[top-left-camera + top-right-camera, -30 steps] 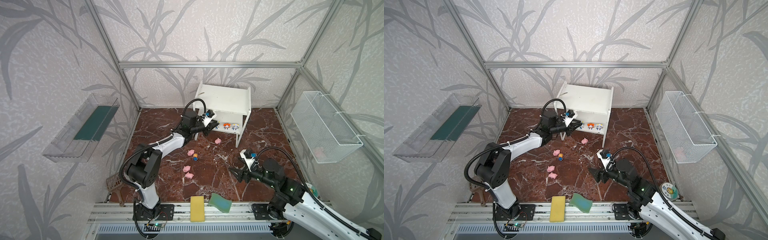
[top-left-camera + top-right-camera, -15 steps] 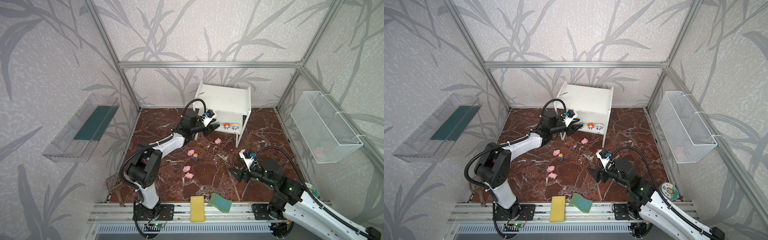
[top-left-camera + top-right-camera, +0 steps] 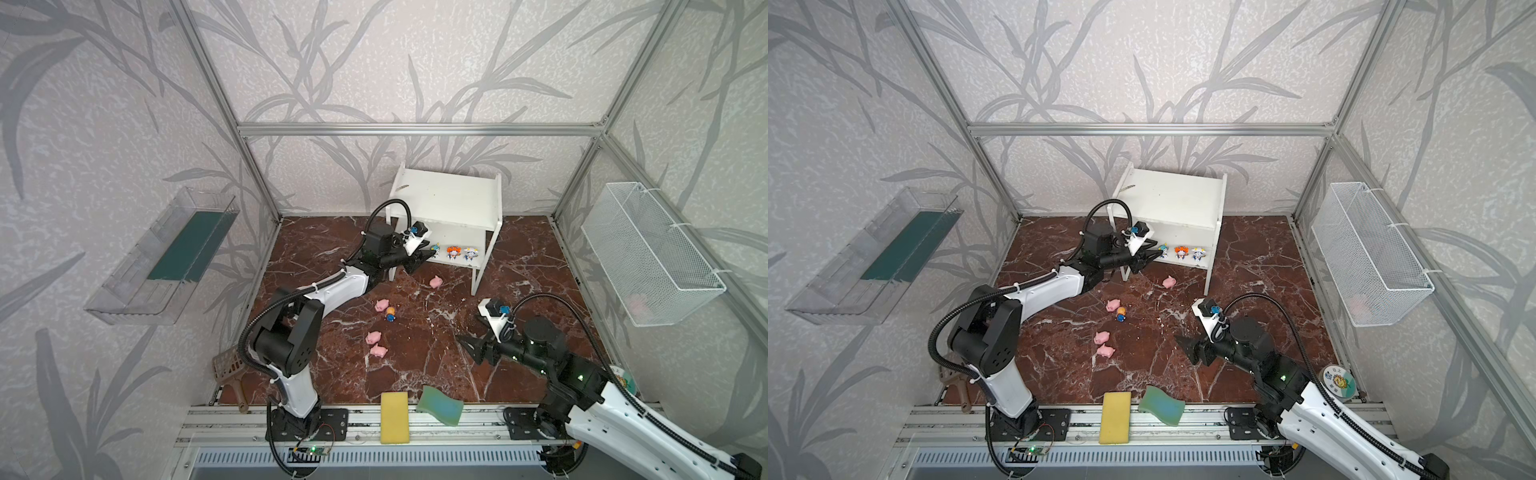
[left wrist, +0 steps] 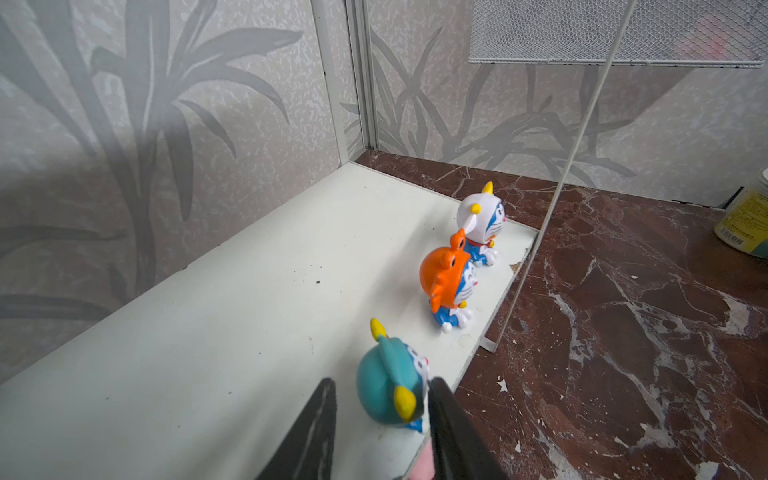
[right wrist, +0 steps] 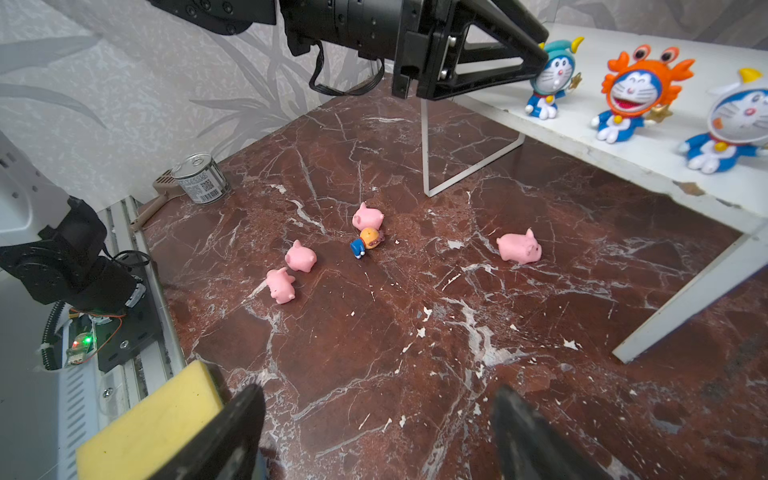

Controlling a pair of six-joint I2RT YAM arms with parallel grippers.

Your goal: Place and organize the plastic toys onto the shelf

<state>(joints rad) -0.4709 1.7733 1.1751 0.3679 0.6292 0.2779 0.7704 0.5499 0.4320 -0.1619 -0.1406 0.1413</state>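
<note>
figurines number four. three stand upright in one row near the front edge of the lower board of the shelf (image 3: 446, 199): the teal figurine (image 4: 390, 382), the orange figurine (image 4: 444, 278) and the white figurine (image 4: 478, 220). the fourth figurine (image 5: 365, 243) lies on its side on the marble surface (image 3: 436, 365), touching the first pig (image 5: 368, 217). pigs number four, all on the surface: the second pig (image 5: 300, 257) and the third pig (image 5: 280, 284) are close together, and the fourth pig (image 5: 519, 247) is alone in front of the shelf.

sponges number two, the yellow sponge (image 3: 394, 417) and the green sponge (image 3: 440, 405), at the front edge. a tin can (image 5: 200, 178) stands beside a brown scoop (image 3: 226, 365). a clear tray (image 3: 166, 257) and a wire basket (image 3: 648, 257) hang on the side walls.

the left tool (image 3: 424, 261) reaches in from the shelf's left side. its fingers stand apart on both sides of the teal figurine, with a gap at one finger, so it is not clamped. the right tool (image 5: 378, 392) hovers above bare surface, fingers wide apart, nothing between them.

one second ago the top views showed only two figurines clear of the left tool. now all three show. the right arm has not moved.
</note>
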